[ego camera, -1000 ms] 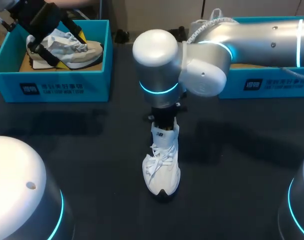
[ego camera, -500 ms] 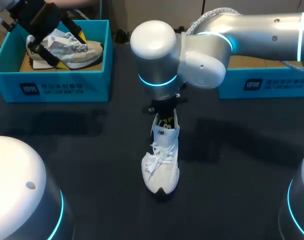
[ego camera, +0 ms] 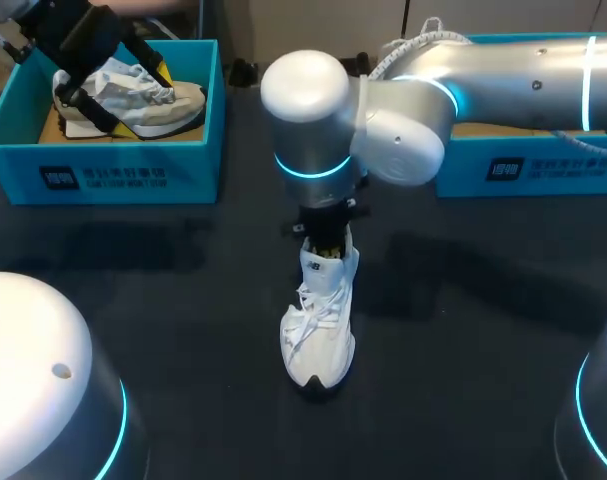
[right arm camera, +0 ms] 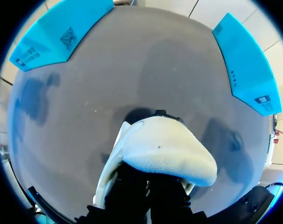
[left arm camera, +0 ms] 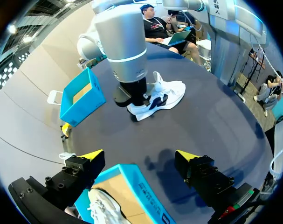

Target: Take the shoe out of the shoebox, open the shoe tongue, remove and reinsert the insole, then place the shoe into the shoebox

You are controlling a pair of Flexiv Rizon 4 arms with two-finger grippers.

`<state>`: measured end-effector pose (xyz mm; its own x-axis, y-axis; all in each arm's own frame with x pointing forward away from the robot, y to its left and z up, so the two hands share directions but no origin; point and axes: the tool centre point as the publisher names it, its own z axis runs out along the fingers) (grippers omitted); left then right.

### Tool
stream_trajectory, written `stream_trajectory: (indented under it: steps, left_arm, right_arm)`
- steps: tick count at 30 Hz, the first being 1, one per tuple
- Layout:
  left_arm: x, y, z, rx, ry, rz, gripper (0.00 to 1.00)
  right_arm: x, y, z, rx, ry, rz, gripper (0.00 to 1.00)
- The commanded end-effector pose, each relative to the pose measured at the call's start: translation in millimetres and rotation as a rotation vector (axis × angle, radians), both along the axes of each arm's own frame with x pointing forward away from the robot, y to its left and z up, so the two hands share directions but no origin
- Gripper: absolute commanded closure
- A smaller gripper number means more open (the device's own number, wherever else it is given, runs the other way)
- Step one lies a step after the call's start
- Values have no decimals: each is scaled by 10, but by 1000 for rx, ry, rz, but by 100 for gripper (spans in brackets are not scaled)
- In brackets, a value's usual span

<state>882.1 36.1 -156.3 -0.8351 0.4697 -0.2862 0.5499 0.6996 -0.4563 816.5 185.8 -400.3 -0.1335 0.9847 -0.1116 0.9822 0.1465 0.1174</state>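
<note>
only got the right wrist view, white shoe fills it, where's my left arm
observer: The left gripper hangs open over the left shoebox, away from your shoe.
operator: anything in that box
observer: Yes, a second shoe, pale, lies inside it under that gripper.
operator: which way does my shoe point
observer: The white shoe sits upright on the table, toe toward the robot's side.

shoe [ego camera: 320,330]: centre | shoebox [ego camera: 113,170]: rear left, second shoe [ego camera: 143,95] inside | second box [ego camera: 528,165]: rear right
</note>
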Motion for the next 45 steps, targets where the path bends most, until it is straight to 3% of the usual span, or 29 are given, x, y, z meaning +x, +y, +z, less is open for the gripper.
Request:
stream_trajectory:
  steps: [1,9,19,20,32,34,36,37,39,45]
  left_arm:
    - [14,-1,5,4,2,-2,0]
    - [14,-1,5,4,2,-2,0]
    - [14,-1,5,4,2,-2,0]
    - [14,-1,5,4,2,-2,0]
    - [14,-1,5,4,2,-2,0]
    - [14,-1,5,4,2,-2,0]
    - [14,-1,5,4,2,-2,0]
    - [14,-1,5,4,2,-2,0]
    - [14,-1,5,4,2,-2,0]
    - [14,-1,5,4,2,-2,0]
  right_arm:
    - [-87,-12,147,16,13,-22,100]
    - [-267,-9,430,62,133,-57,100]
    - [-425,40,634,120,267,-92,100]
    - [-452,53,655,121,308,-92,100]
    - [-627,158,631,121,389,-179,100]
    - [-652,162,606,126,394,-188,71]
    - [-662,163,592,133,391,-193,62]
    - [-663,163,588,136,390,-195,51]
    - [-661,165,581,139,387,-199,0]
    - [-649,178,555,147,378,-198,0]
